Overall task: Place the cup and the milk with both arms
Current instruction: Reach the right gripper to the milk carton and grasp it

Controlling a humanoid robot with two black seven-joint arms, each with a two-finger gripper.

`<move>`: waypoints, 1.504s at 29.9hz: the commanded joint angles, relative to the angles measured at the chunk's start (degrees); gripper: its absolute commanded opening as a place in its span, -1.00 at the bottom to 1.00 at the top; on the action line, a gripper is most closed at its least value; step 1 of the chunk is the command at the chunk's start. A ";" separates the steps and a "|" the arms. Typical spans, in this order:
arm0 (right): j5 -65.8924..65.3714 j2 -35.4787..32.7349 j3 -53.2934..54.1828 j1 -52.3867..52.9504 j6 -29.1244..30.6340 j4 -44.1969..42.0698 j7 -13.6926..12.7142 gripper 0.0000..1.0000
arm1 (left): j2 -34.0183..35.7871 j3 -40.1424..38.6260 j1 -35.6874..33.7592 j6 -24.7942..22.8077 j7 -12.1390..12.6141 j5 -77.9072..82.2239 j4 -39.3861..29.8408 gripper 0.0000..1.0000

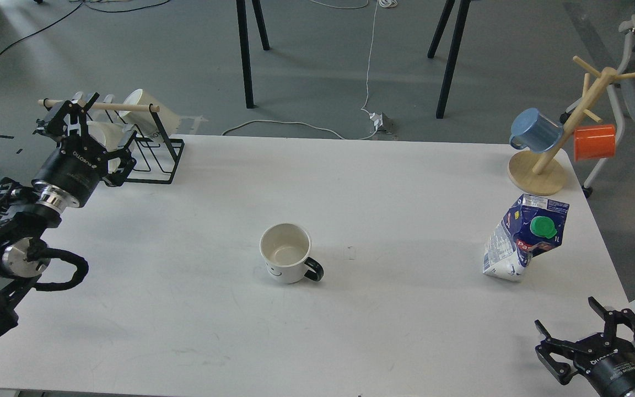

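Observation:
A white cup (285, 252) with a black handle and a smiley face stands upright at the table's middle, handle pointing right. A crumpled blue and white milk carton (522, 237) with a green cap stands at the right, leaning. My left gripper (75, 118) is open and empty at the far left, in front of the wire rack and far from the cup. My right gripper (590, 331) is open and empty at the table's front right corner, below the carton and apart from it.
A black wire rack (152, 160) holding white cups stands at the back left corner, just behind my left gripper. A wooden mug tree (538, 173) with a blue cup (535, 129) and an orange cup (595, 141) stands at the back right.

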 commanded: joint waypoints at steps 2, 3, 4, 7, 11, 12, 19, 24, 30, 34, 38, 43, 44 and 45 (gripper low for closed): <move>-0.35 4.93 -0.15 2.70 0.00 -2.47 0.00 0.98 | -0.39 0.19 0.26 0.00 0.00 0.09 0.09 0.79; -0.35 5.90 -0.15 3.31 0.00 -2.91 0.00 0.98 | -0.56 0.28 0.35 0.00 0.00 0.09 0.09 0.79; -0.35 6.78 -0.15 3.93 0.00 -3.35 0.00 0.98 | -0.48 0.36 0.61 0.00 0.00 0.09 0.09 0.79; -0.52 8.72 -0.15 5.25 0.00 -4.40 0.00 0.98 | -0.65 0.36 2.01 0.00 0.00 0.18 0.09 0.79; -0.26 9.16 0.11 6.48 0.00 -4.41 0.00 0.98 | -0.48 0.36 2.46 0.00 0.00 0.18 0.36 0.82; -0.09 9.16 0.37 6.74 0.00 -4.49 0.00 0.98 | -0.39 0.36 2.72 0.00 0.00 0.18 0.44 0.83; 1.84 9.16 0.99 9.55 0.00 -5.54 0.00 0.98 | -0.39 0.36 3.60 0.00 0.00 0.18 0.44 0.84; 2.64 10.39 0.29 12.28 0.00 -6.42 0.00 0.98 | -0.65 0.36 3.60 0.00 0.00 0.18 0.44 0.84; 2.64 13.03 0.20 13.33 0.00 -8.36 0.00 0.96 | -0.65 0.45 4.04 0.00 0.00 0.18 1.50 0.84; 2.47 13.20 0.11 13.34 0.00 -8.98 0.00 0.67 | -0.74 0.45 4.57 0.00 0.00 0.18 2.29 0.84; 1.94 13.20 0.11 13.07 0.00 -8.98 0.00 -0.07 | -0.83 0.45 4.65 0.00 0.00 0.18 2.99 0.85; 1.15 13.38 0.46 12.90 0.00 -9.15 0.00 -0.60 | -2.50 0.45 4.57 0.00 0.00 0.09 5.45 0.86; 1.15 13.55 0.55 12.90 0.00 -9.15 0.00 -0.62 | -2.58 0.36 4.65 0.00 0.00 0.18 5.63 0.86; 1.15 13.82 0.64 12.90 0.00 -9.15 0.00 -0.65 | -2.58 0.45 4.65 0.00 0.00 0.09 5.89 0.86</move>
